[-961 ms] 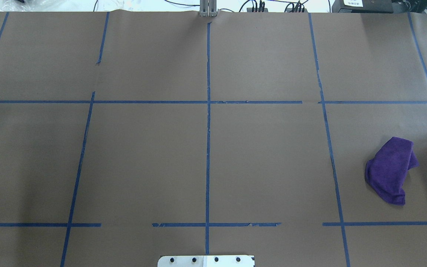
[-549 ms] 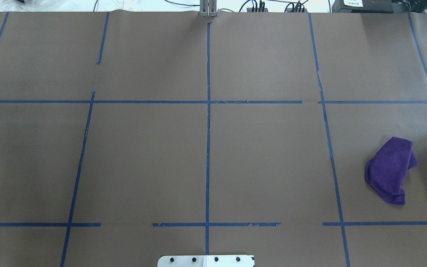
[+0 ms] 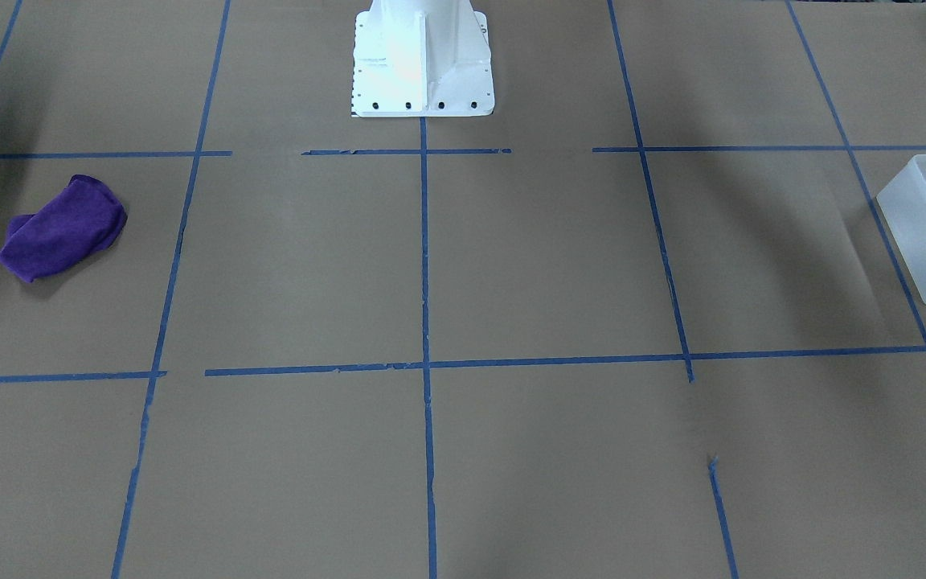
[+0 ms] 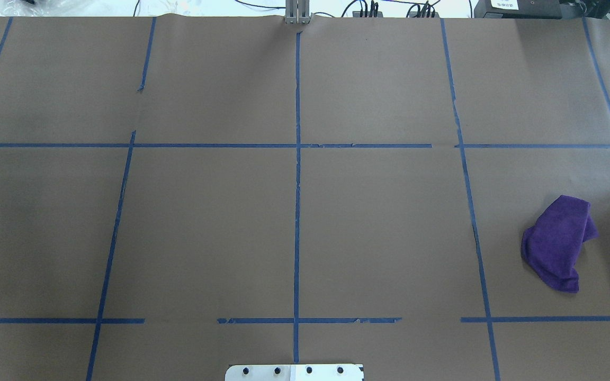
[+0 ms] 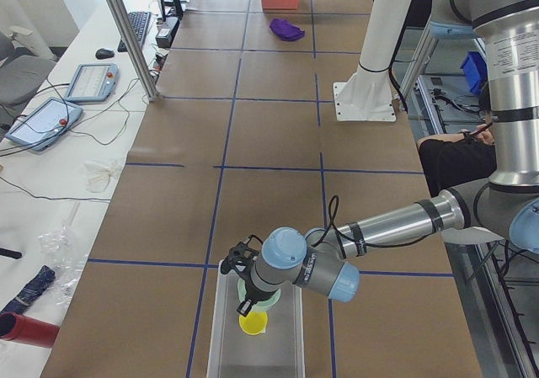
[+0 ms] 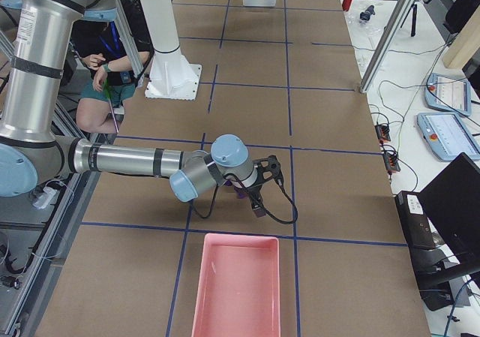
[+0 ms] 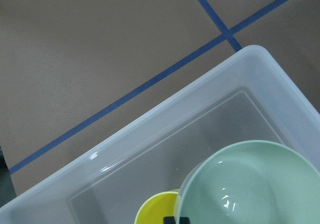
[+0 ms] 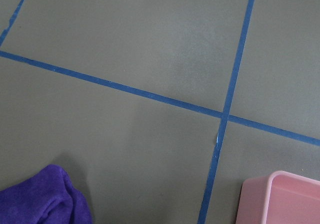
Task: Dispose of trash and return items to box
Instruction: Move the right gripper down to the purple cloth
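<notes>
The frosted-white box stands at the table end on my left; it also shows in the front-facing view and the left wrist view. The yellow cup lies inside it, and the mint-green bowl is held above it; the side view shows the bowl and cup too. My left gripper holds the bowl; it is nearly shut. My right gripper hangs just above a purple cloth; its state I cannot tell.
The purple cloth lies crumpled on the brown paper at my right side. A pink bin stands at the table end beyond it, its corner in the right wrist view. Blue tape lines grid the table. The white robot base stands mid-table.
</notes>
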`<state>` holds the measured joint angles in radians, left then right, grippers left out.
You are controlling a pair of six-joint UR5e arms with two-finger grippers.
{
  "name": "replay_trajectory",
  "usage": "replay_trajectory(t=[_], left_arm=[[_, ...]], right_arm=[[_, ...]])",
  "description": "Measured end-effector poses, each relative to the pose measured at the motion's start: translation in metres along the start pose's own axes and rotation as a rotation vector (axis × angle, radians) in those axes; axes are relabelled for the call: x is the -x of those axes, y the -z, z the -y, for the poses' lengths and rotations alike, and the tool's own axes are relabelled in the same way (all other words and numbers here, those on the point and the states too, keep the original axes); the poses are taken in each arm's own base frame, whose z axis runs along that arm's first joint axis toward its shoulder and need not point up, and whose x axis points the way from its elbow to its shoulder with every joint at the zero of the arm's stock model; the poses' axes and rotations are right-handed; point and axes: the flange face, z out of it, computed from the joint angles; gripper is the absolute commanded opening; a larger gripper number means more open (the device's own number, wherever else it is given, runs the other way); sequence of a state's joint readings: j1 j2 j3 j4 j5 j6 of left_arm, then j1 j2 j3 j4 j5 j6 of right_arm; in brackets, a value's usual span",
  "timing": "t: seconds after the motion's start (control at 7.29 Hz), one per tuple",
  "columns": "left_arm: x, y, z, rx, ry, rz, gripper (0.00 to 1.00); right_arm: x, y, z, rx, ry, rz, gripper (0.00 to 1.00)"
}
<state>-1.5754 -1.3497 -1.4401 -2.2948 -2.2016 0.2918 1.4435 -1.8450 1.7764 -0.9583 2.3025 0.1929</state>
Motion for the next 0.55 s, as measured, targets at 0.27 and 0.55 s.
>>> replay_trajectory(t=[0.27, 0.55], left_arm=[[-0.001, 0.003, 0.006, -0.014, -0.01, 0.004, 1.0], [-0.004, 0.021, 0.043, -0.035, -0.006, 0.006, 1.0]], right_arm=[[0.0, 0.0, 0.001, -0.001, -0.003, 0.0, 1.0], [0.007, 0.0, 0.009, -0.006, -0.028, 0.009, 0.99]])
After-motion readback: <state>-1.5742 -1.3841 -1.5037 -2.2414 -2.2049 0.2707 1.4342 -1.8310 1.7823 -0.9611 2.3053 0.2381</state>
